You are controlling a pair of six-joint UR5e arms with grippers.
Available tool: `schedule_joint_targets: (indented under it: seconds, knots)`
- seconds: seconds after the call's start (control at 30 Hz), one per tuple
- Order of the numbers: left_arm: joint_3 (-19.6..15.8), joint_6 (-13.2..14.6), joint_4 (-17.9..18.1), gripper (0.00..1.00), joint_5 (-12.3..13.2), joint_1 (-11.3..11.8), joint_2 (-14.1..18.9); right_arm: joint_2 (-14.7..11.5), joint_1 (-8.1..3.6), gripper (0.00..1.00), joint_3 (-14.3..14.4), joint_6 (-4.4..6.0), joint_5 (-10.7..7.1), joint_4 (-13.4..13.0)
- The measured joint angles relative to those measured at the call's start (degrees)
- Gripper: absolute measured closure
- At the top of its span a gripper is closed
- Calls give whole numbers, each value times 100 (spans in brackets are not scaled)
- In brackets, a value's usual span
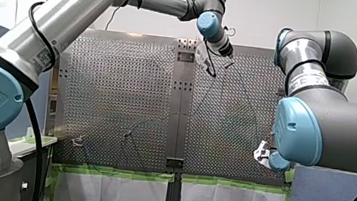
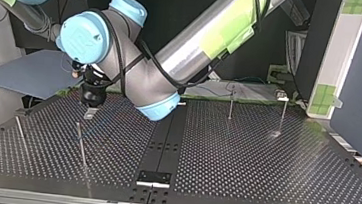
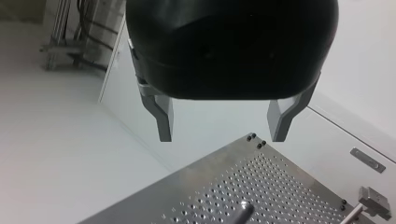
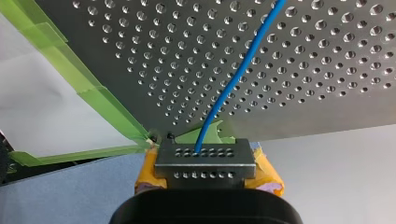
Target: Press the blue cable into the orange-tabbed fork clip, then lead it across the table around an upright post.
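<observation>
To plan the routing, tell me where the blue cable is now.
In the right wrist view the blue cable leaves my shut right gripper and runs ahead across the perforated table.

Thin blue cable [image 4: 232, 79], one end pinched in right tool [image 4: 205, 154], stretched straight over perforated desk [image 4: 327, 56]; slim metal post [image 2: 231, 103] upright.

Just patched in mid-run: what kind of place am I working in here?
Most likely a robotics lab test cell: a perforated metal table edged with green tape, thin upright metal posts standing on it, and a blue cable held in my right gripper.
</observation>
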Motion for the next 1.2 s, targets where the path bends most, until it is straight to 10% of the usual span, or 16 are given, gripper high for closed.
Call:
schedule_joint_targets:
  seconds: [0.63,1.2]
  knots:
    - [-314,1121,578,0,379,67,-6,0,25,100,-3,3,2,-3]
    - [-412,2087,-59,0,-471,114,-1,-2,38,100,0,-4,-18,21]
